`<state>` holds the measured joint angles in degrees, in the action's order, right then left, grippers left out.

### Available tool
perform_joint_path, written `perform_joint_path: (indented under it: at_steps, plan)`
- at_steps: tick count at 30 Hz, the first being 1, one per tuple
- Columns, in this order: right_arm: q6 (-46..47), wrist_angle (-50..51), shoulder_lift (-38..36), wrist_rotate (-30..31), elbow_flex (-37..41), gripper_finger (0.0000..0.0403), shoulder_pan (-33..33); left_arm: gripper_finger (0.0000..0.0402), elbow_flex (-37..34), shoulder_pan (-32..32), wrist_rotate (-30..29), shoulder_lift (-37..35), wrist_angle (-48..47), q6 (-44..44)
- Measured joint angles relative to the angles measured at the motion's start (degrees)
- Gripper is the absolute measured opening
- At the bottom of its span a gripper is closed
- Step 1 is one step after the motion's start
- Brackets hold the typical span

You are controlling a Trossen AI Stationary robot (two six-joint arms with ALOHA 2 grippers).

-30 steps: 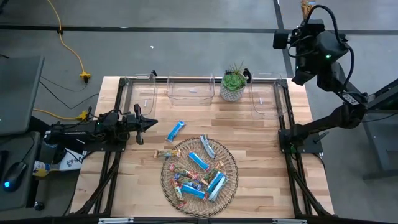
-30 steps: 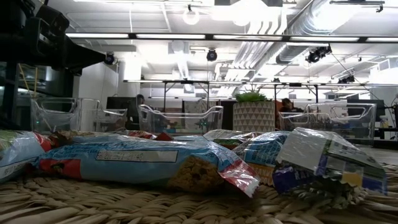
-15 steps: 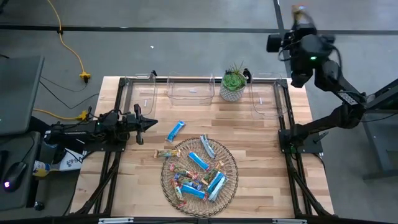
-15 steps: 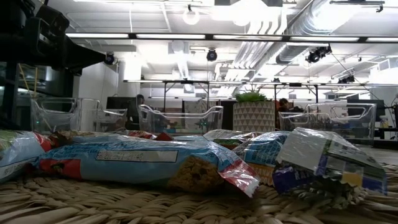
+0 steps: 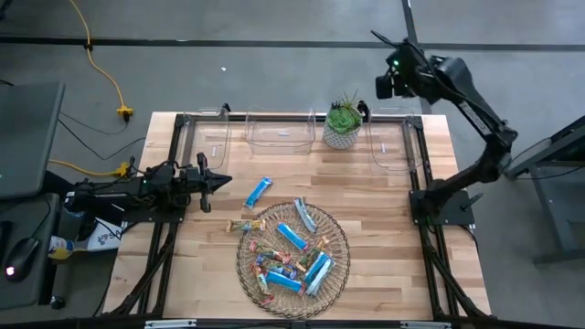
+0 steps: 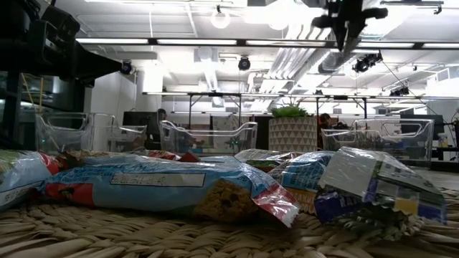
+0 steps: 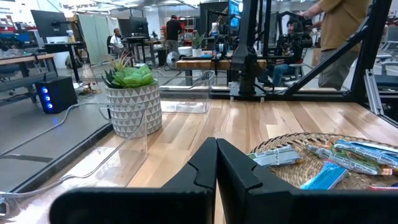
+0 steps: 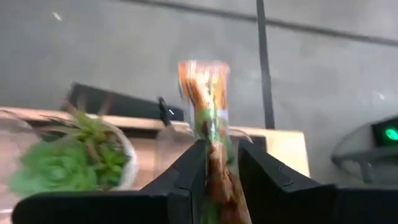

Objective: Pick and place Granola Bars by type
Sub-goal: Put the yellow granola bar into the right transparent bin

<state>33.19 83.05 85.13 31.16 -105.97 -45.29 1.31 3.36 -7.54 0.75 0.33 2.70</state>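
My right gripper (image 8: 217,163) is high above the table's far right corner, tipped downward, and shut on a tan and orange granola bar (image 8: 203,93) with green print. The same gripper (image 6: 346,25) shows at the top of the low view. A round woven basket (image 5: 340,239) near the front holds several blue and tan granola bars (image 5: 292,236). One blue bar (image 5: 259,192) lies flat on the table to the basket's far left. A tan bar (image 5: 243,225) lies at the basket's left rim. My left gripper (image 5: 222,182) waits at the table's left side, level, shut and holding nothing. My right gripper pinches the tan bar's near part (image 8: 214,163) between its two fingers (image 8: 188,171). The bar lies along the fingers and sticks out well past their tips. It is lifted clear of the table and everything on it.
Three clear bins line the far edge: one at the left (image 5: 208,137), one in the middle (image 5: 279,135) and one at the right (image 5: 391,142). A small green potted plant (image 5: 343,123) stands between the middle and right bins. A person (image 7: 339,34) stands beyond the table.
My right gripper, still shut on the tan bar, has swung toward the table's left and come down. It has tipped over to point downward. It has entered the low view at the top. The left arm and the bars on the table have not moved.
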Motion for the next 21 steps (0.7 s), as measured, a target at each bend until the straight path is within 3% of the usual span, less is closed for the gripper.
perform_joint_path:
  at_steps: [9, 21]
  plan:
    - [-1.1, 6.5, 8.2, -9.7, 0.0, 0.0078, -4.9, 0.0003, 0.0, 0.0, 0.0, 0.0, 0.0, 0.0]
    - [-2.2, 6.4, 9.0, -12.8, 7.3, 0.0078, -4.8, 0.0003, 0.0, 0.0, 0.0, 0.0, 0.0, 0.0]
